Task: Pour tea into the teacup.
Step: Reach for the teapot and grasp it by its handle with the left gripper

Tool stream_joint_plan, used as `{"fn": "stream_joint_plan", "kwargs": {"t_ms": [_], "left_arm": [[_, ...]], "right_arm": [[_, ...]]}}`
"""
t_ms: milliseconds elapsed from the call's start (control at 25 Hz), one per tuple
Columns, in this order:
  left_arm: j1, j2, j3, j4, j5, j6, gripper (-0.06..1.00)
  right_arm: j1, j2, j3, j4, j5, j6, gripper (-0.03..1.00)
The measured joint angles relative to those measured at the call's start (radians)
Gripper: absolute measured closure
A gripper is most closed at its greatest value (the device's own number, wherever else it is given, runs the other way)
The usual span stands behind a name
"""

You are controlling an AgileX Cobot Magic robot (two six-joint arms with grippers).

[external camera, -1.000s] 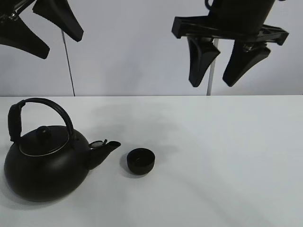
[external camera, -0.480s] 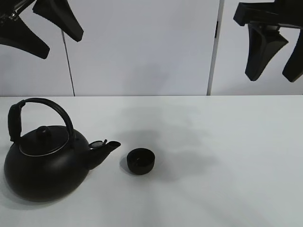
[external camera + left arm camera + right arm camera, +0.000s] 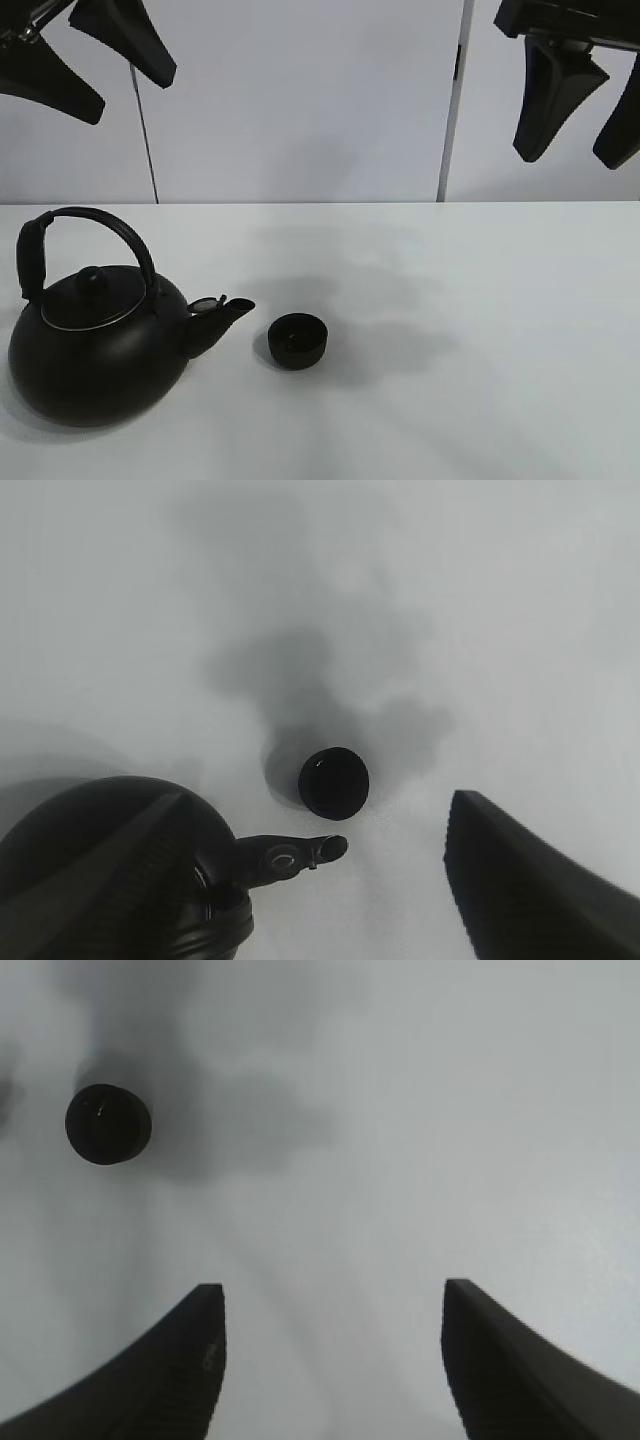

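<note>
The small black teacup point(image 3: 297, 340) stands on the white table, just right of the spout of the big black kettle point(image 3: 95, 335). The teacup also shows in the left wrist view point(image 3: 333, 782) and the right wrist view point(image 3: 108, 1123). My left gripper point(image 3: 88, 62) hangs open and empty high above the kettle at the top left. My right gripper point(image 3: 580, 110) hangs open and empty high at the top right, well away from the teacup. No tea stream is in view.
The white table point(image 3: 480, 330) stretches right of the teacup. A white panelled wall with two dark vertical seams stands behind. The kettle's arched handle point(image 3: 85, 235) stands upright.
My right gripper has swung from above the table's right side to the top right corner and is now almost still. The kettle, teacup and left gripper have not moved.
</note>
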Motion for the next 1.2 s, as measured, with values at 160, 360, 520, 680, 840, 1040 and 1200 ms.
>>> {"fn": "stream_joint_plan", "kwargs": {"t_ms": [160, 360, 520, 680, 840, 1040, 1200], "left_arm": [[0.000, 0.000, 0.000, 0.000, 0.000, 0.000, 0.43], [0.000, 0.000, 0.000, 0.000, -0.005, 0.000, 0.43], [0.000, 0.000, 0.000, 0.000, -0.008, 0.000, 0.43], [0.000, 0.000, 0.000, 0.000, -0.008, 0.000, 0.43], [0.000, 0.000, 0.000, 0.000, -0.009, 0.000, 0.43], [0.000, 0.000, 0.000, 0.000, -0.033, 0.000, 0.43], [0.000, 0.000, 0.000, 0.000, -0.094, 0.000, 0.43]], "right_arm": [[0.000, 0.000, 0.000, 0.002, -0.004, 0.000, 0.54], [0.000, 0.000, 0.000, 0.002, -0.005, 0.000, 0.54], [0.000, 0.000, 0.000, 0.002, -0.007, 0.000, 0.54], [0.000, 0.000, 0.000, 0.002, -0.008, 0.000, 0.54], [0.000, 0.000, 0.000, 0.002, -0.013, 0.000, 0.54], [-0.001, 0.000, 0.000, 0.002, -0.037, 0.000, 0.54], [-0.001, 0.000, 0.000, 0.002, -0.038, 0.000, 0.54]]}}
